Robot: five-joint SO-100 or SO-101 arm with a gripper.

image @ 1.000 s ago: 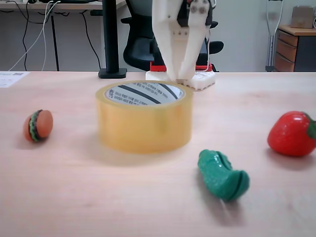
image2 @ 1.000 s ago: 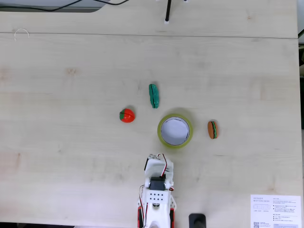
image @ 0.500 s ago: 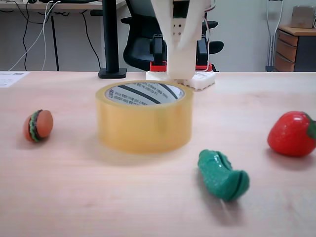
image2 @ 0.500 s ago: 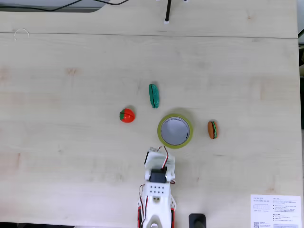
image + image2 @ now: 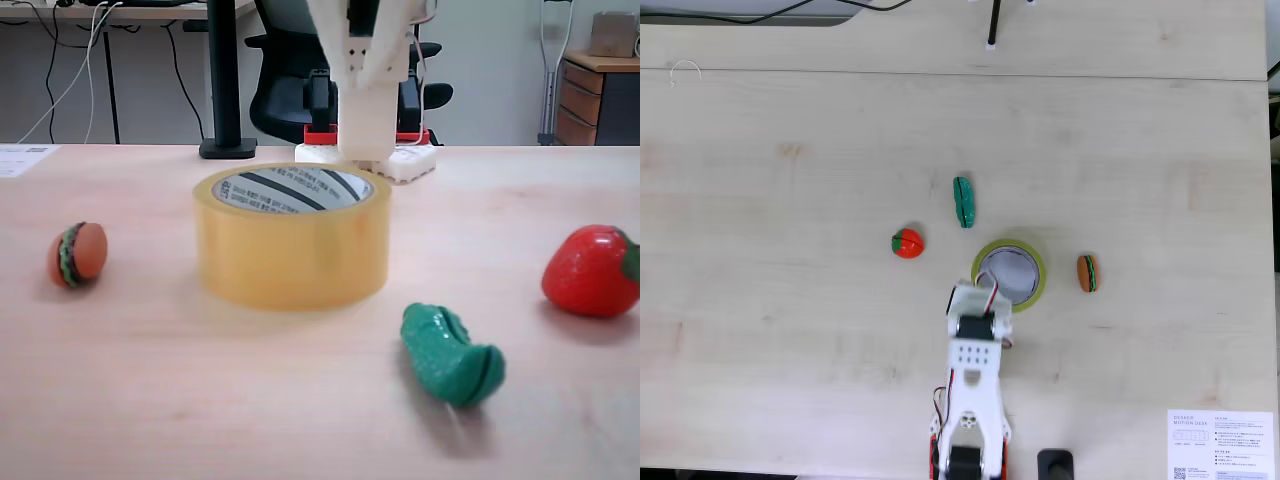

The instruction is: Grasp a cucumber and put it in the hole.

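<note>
Beside the tape roll's hole (image 5: 1008,272) lies the cucumber (image 5: 963,202); gripper (image 5: 978,298) overhangs its rim; finger spread unclear.

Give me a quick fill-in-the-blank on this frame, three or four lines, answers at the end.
1. The cucumber lies on the table, not in the ____ of the tape roll.
2. The red toy near the cucumber is a ____.
3. In the top-down fixed view, the toy to the right of the tape roll is a ____.
4. In that view, the arm overlaps the rim of the ____.

Missing words: hole; strawberry; burger; tape roll
</note>
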